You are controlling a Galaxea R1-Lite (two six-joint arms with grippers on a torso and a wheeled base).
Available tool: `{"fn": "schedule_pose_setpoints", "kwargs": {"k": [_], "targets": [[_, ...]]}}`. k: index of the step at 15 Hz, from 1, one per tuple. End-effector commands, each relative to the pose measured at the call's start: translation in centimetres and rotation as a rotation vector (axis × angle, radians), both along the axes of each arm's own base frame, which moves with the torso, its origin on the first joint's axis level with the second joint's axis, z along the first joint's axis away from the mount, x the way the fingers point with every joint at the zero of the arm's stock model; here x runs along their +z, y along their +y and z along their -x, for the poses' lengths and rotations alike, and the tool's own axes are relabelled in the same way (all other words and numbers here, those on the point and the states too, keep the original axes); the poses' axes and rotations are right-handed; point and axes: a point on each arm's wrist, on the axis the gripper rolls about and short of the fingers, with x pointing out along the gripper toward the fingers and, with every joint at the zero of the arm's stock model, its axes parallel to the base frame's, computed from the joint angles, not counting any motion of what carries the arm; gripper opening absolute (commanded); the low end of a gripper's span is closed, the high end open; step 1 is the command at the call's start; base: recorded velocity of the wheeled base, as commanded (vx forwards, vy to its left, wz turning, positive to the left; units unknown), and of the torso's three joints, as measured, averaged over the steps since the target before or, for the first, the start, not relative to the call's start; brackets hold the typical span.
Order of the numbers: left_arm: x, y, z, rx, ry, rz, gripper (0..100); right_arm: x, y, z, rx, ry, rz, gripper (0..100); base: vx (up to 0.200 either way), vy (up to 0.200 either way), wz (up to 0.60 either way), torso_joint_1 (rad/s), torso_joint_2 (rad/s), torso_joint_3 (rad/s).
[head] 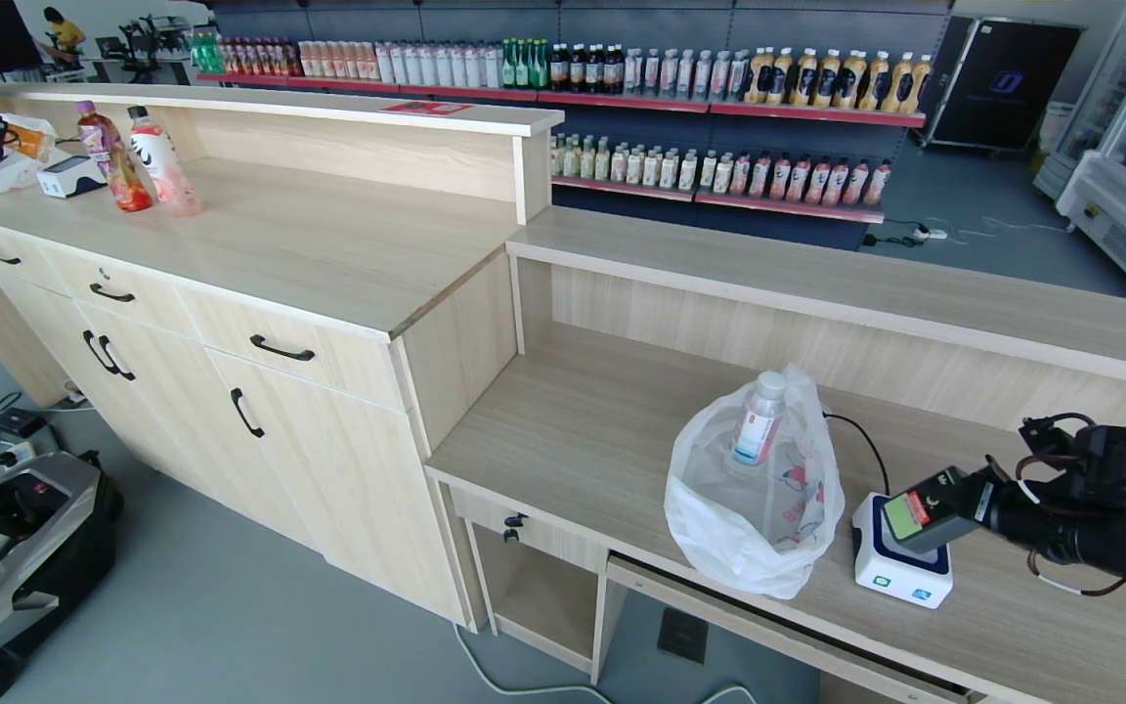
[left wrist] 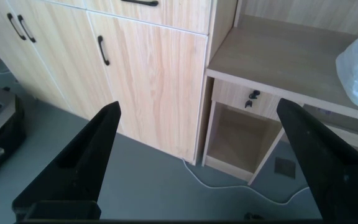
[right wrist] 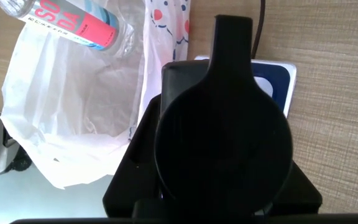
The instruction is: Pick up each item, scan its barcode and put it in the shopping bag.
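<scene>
The right gripper (head: 964, 504) is closed on a dark box-shaped pack (head: 915, 516) that has a green label with a small red patch. The print on the label is too small to read. In the right wrist view the pack's top is a black round shape close in front of the camera.

Directly under the held pack sits the white box-shaped scanner (head: 900, 569), which has a dark blue top face and small green and blue marks on its front. I cannot tell whether the pack touches the scanner. A thin black cable (head: 861, 440) runs from behind the scanner across the pale wood-grain lower counter (head: 573, 430).

Just beside this gripper, on its left, stands the shopping bag (head: 749, 518). It is thin, crinkled, translucent white plastic with red printed figures, and its mouth is open. Inside it leans a clear plastic bottle (head: 757, 418) with a pale cap and a red and blue-green label bearing white lettering.

Well apart from this gripper, far to its left on the higher counter (head: 328, 244), stand two bottles (head: 138, 161) with reddish and pink labels. One has a purple cap and the other a red one. A small white device (head: 69, 176) sits next to them.

The left gripper (left wrist: 199, 106) hangs low over the grey floor. Its two black tapered fingers (left wrist: 73, 168) are spread wide and hold nothing. Ahead of it are pale wooden cupboard doors (left wrist: 148, 81) with black handles.
</scene>
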Motion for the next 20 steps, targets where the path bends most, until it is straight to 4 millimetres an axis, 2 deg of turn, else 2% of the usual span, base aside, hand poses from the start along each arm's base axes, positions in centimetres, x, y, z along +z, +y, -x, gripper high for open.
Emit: {"fn": "schedule_pose_setpoints", "kwargs": {"k": [1, 9, 11, 13, 14, 15, 16, 19, 20], "targets": [[0.0, 0.0, 0.0, 0.000, 0.000, 0.000, 100, 0.0, 0.1, 0.0, 0.003, -0.001, 0.000, 0, 0.000, 0.000, 0.00, 0.000, 0.00, 0.000], [0.0, 0.0, 0.0, 0.000, 0.000, 0.000, 100, 0.3, 0.1, -0.1, 0.004, -0.014, 0.006, 0, 0.000, 0.000, 0.00, 0.000, 0.00, 0.000], [0.0, 0.0, 0.0, 0.000, 0.000, 0.000, 100, 1.2, 0.2, 0.1, 0.007, -0.039, 0.018, 0, 0.000, 0.000, 0.00, 0.000, 0.00, 0.000], [0.0, 0.0, 0.0, 0.000, 0.000, 0.000, 100, 4.9, 2.1, 1.4, 0.055, -0.126, 0.070, 0, 0.000, 0.000, 0.00, 0.000, 0.00, 0.000], [0.0, 0.0, 0.0, 0.000, 0.000, 0.000, 100, 7.1, 3.0, 3.3, 0.081, -0.183, 0.133, 0, 0.000, 0.000, 0.00, 0.000, 0.00, 0.000], [0.0, 0.0, 0.0, 0.000, 0.000, 0.000, 100, 8.0, 3.6, 6.1, 0.108, -0.206, 0.259, 0, 0.000, 0.000, 0.00, 0.000, 0.00, 0.000], [0.0, 0.0, 0.0, 0.000, 0.000, 0.000, 100, 8.1, 3.3, 8.1, 0.068, -0.170, 0.416, 0, 0.000, 0.000, 0.00, 0.000, 0.00, 0.000], [0.0, 0.0, 0.0, 0.000, 0.000, 0.000, 100, 9.1, 1.9, 11.1, -0.082, 0.049, 0.755, 0, 0.000, 0.000, 0.00, 0.000, 0.00, 0.000], [0.0, 0.0, 0.0, 0.000, 0.000, 0.000, 100, 9.6, 2.0, 11.4, -0.090, 0.032, 0.764, 0, 0.000, 0.000, 0.00, 0.000, 0.00, 0.000]]}}
